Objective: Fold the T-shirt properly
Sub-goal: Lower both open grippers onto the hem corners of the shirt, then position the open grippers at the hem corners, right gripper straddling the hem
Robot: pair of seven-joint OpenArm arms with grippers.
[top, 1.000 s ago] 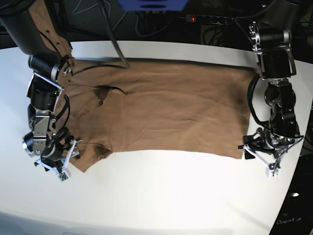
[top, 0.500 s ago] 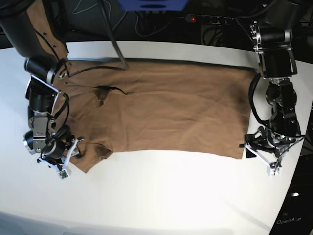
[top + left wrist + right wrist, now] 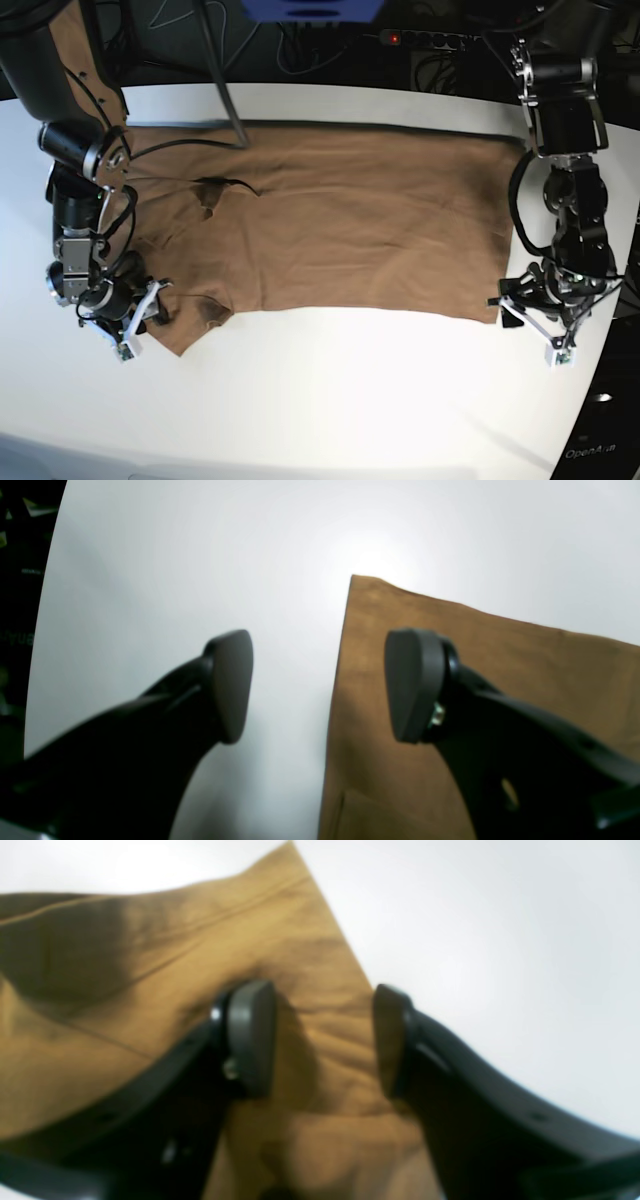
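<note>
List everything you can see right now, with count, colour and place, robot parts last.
T-shirt: one, tan, spread flat across the table, a sleeve at the base view's lower left.
Table: one, white, under the T-shirt.
Power strip: one, black with a red light, behind the table's far edge.
Cables: several, dark, behind the table.
Left end effector: one, black, open, straddling the T-shirt's hem edge near its corner.
Right end effector: one, black, jaws apart over the sleeve; grip cannot be told.
</note>
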